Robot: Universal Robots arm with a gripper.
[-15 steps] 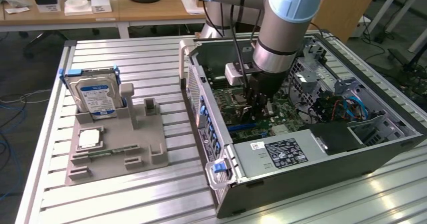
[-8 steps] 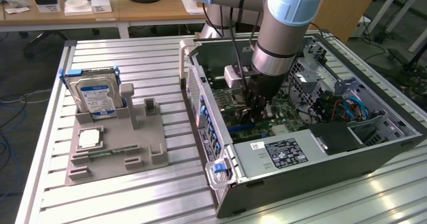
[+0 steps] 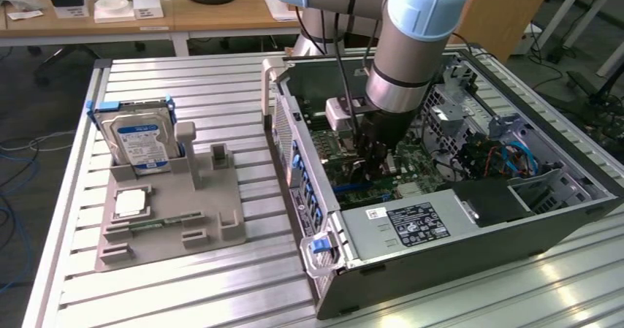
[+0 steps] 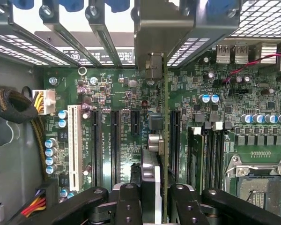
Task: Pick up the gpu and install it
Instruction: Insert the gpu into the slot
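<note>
Arm reaches down into the open PC case [image 3: 429, 233], which lies on its side toward the exterior view's right of the slatted surface [image 3: 224, 284]. Hand [image 4: 155, 199] is deep inside, over the motherboard [image 4: 122, 98], pinching the gpu [image 4: 164, 140] edge-on between its black fingers [image 4: 126, 201]. In the wrist view the card stands upright on its edge, thin green board running away from the hand toward the case's rear wall, its metal bracket [image 4: 153, 65] at the slot openings there. Card sits just beside a long black slot [image 4: 174, 140]; can't tell if it's seated in a slot or just above. White slot [image 4: 75, 145] and two more black ones lie further off to one side, RAM slots and CPU socket [image 4: 257, 183] on the other.

In the exterior view the hand [image 3: 375, 169] is mostly in view below the arm's wrist.

Well apart, toward the surface's left edge in the exterior view, a grey holder [image 3: 166, 218] carries a hard drive [image 3: 142, 142] standing upright, a CPU [image 3: 131, 204] lying flat and a RAM stick [image 3: 166, 222].
</note>
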